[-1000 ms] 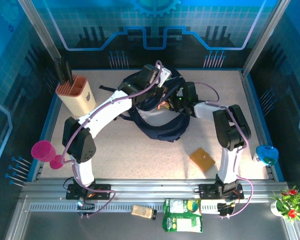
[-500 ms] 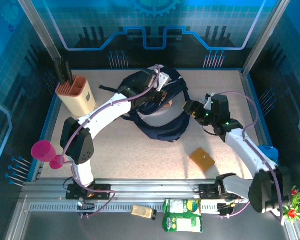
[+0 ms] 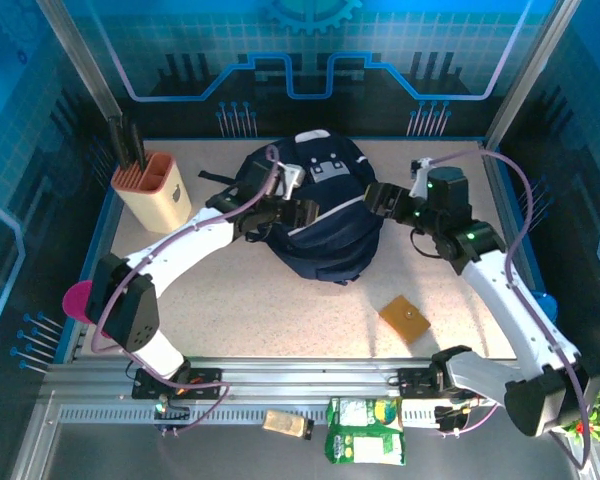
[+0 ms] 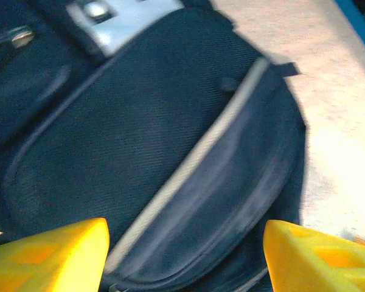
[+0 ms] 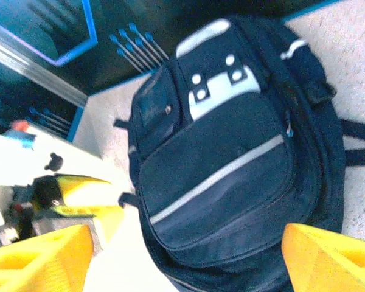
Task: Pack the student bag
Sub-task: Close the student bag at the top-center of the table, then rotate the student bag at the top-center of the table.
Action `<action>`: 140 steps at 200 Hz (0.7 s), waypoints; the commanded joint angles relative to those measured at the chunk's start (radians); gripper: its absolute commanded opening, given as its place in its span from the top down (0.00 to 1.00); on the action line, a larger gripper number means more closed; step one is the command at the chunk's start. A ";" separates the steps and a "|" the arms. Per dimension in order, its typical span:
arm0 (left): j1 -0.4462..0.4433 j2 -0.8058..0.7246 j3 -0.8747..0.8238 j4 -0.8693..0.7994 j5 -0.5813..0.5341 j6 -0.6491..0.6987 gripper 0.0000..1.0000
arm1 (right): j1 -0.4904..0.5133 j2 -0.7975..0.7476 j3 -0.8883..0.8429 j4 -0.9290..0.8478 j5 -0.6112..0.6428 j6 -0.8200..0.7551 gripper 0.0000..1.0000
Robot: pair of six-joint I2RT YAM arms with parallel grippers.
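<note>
Top external, domed navy woven student bag (image 3: 325, 225) lying on speckled surface (image 3: 280, 310), left fingers (image 4: 48, 255) and right fingers (image 5: 36, 261) standing spread.

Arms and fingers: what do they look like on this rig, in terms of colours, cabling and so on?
Both the left arm and the right arm have white links joined by bulky black joint housings. A thin lilac cable loops loosely along each arm. The wrist ends are black, and the fingers are bright yellow, blocky wedges with shallow recesses in them.
</note>
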State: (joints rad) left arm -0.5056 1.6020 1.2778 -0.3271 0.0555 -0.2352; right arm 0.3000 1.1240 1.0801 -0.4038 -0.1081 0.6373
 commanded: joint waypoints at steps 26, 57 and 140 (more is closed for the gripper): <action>0.186 -0.029 -0.140 0.084 0.080 -0.316 0.28 | 0.072 0.072 -0.003 0.013 0.009 0.003 0.17; 0.287 0.035 -0.204 0.235 0.201 -0.509 0.38 | 0.096 0.103 -0.017 0.046 -0.005 0.029 0.17; 0.331 0.229 -0.174 0.389 0.292 -0.488 0.52 | 0.109 0.125 -0.056 0.077 -0.025 0.071 0.17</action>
State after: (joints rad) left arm -0.1780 1.8114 1.0840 -0.0055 0.3050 -0.7597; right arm 0.3946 1.2461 1.0435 -0.3569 -0.1165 0.6895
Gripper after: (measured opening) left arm 0.484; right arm 0.832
